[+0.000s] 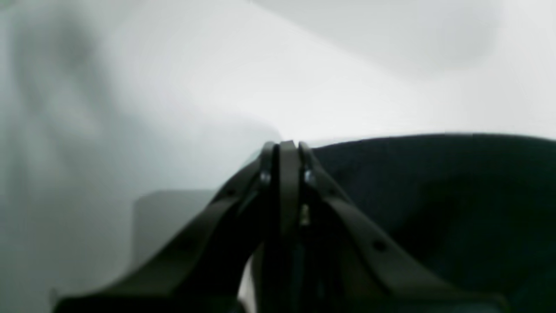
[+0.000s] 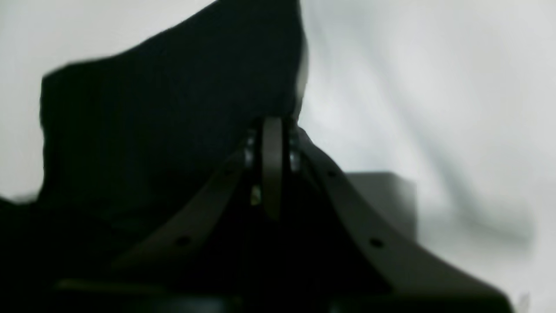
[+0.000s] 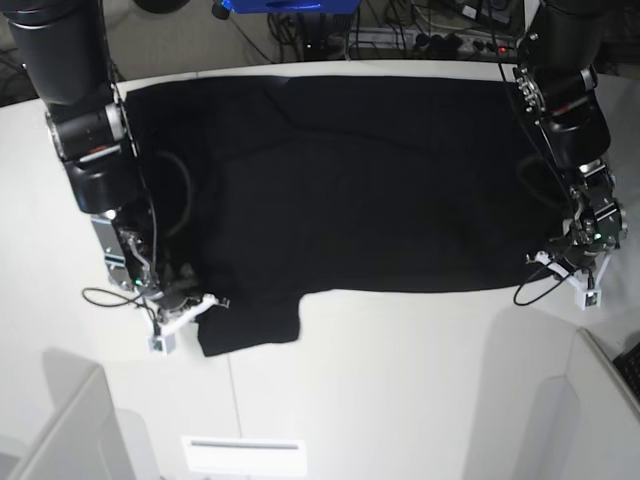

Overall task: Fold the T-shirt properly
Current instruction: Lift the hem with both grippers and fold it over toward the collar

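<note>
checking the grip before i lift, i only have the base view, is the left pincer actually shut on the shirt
Observer: Yes. In the left wrist view the left pincer is shut at the edge of the large black fabric T-shirt.
Operator: and the right one
Observer: The right pincer is shut too, with black cloth bunched right against its tip.
Operator: any print showing near the tips
Observer: No, both wrist views show only plain black fabric on the white table.
</note>
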Controlling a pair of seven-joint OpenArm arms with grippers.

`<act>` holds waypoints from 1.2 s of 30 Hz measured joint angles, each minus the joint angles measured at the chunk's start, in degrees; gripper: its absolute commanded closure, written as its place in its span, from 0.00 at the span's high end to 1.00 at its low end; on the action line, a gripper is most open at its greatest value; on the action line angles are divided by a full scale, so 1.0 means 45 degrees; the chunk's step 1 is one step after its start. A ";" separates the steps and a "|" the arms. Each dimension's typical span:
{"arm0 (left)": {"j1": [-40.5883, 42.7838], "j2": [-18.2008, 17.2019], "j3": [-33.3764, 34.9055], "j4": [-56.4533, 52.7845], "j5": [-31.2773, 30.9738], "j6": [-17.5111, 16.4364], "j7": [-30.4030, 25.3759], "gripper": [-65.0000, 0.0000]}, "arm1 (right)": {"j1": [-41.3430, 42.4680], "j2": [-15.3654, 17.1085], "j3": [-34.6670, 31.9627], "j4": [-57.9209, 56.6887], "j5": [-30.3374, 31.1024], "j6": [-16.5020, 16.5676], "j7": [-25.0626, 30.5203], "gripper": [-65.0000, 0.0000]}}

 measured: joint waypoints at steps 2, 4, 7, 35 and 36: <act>0.0486 0.0092 -0.0073 0.0831 -0.0073 0.0000 0.0452 0.00 | -0.0384 0.0272 0.0000 0.0801 0.0019 0.0053 -0.0126 0.00; 0.0918 0.0078 -0.0005 0.1598 -0.1001 -0.0044 0.0928 0.00 | -0.0578 0.0466 0.0000 0.1389 -0.0015 0.0039 -0.0461 0.00; 0.1355 -0.0010 0.0015 0.2657 -0.2579 -0.0034 0.1603 0.00 | -0.0937 0.0534 0.0432 0.2249 0.0010 0.0044 -0.0661 0.00; 0.6037 0.0000 -0.1209 1.0686 -0.3269 -0.0588 0.3546 0.00 | -0.5955 0.0593 0.6552 1.0069 -0.0107 0.0039 -0.5382 0.00; 0.6183 0.0029 -0.1219 1.0802 -0.3279 -0.0869 0.3541 0.00 | -0.6105 0.0597 0.6708 1.0312 -0.0078 0.0039 -0.5474 0.00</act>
